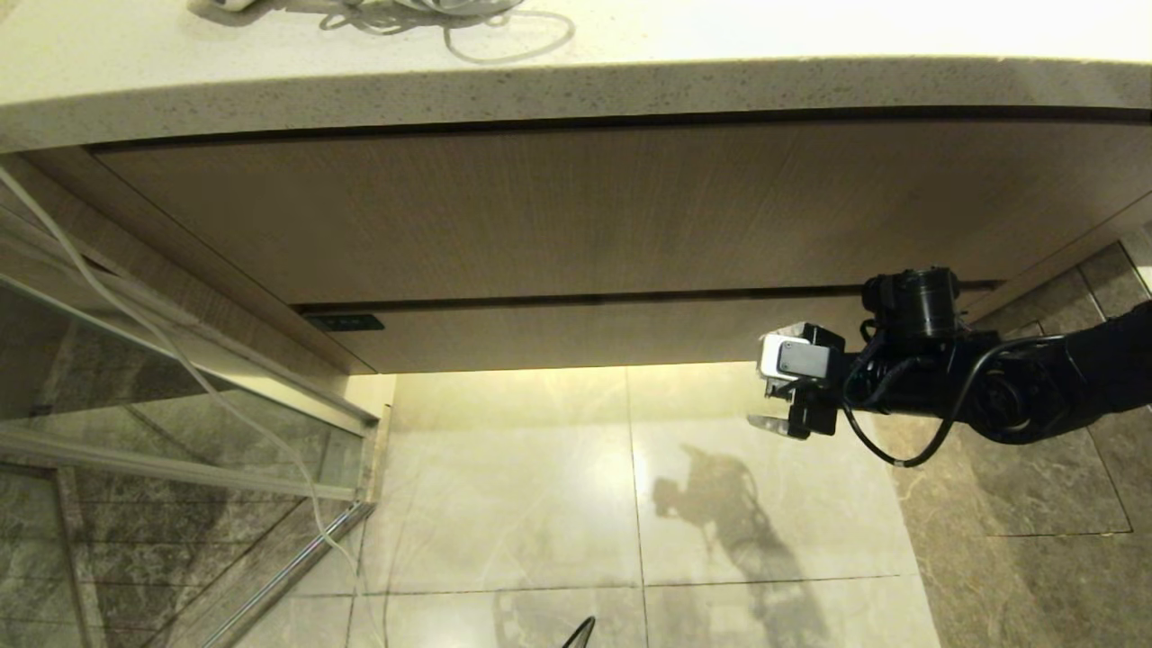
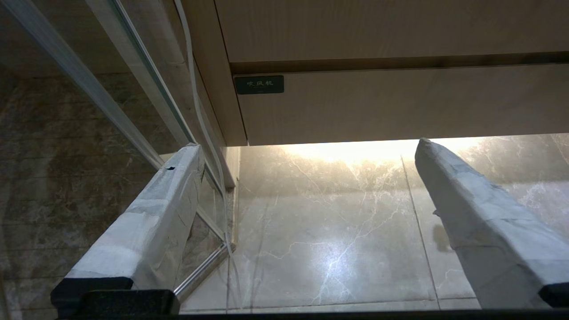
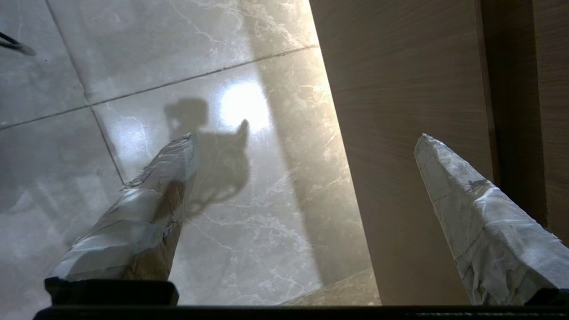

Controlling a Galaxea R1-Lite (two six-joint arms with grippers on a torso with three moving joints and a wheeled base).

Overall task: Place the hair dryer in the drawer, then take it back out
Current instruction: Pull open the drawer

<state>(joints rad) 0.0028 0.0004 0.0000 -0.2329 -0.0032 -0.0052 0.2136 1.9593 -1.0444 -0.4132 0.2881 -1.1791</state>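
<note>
Drawer (image 1: 576, 333) is shut: low wood-grain face flush under the taller vanity panel (image 1: 540, 216), a small dark label (image 1: 344, 322) at its left end. Counter (image 1: 576, 90) overhangs both. Hair dryer isn't clearly visible; only a loop of white cord (image 1: 504, 31) and a bit of something white lie at the far edge of the counter, left of centre, so the dryer is probably up there just out of frame, can't confirm. Right gripper (image 1: 776, 396) hangs just in front of the drawer face toward its right end, above the floor (image 1: 540, 504), arm coming in level from the right. Fingers spread wide, nothing between them; right wrist view shows one taped finger (image 3: 146, 213) over the floor tiles and the other over the wood panel, so the jaws straddle the lower edge of the drawer face. My read: the face has no handle, so the bottom lip is the only place to hook and pull, hence the low sideways approach. Left gripper (image 2: 306, 209) is held back from the vanity, facing its left end and the glass partition (image 1: 180, 396), jaws wide, empty, pointed at the floor and the label. Judgement: first step, opening the drawer, not yet done.
</note>
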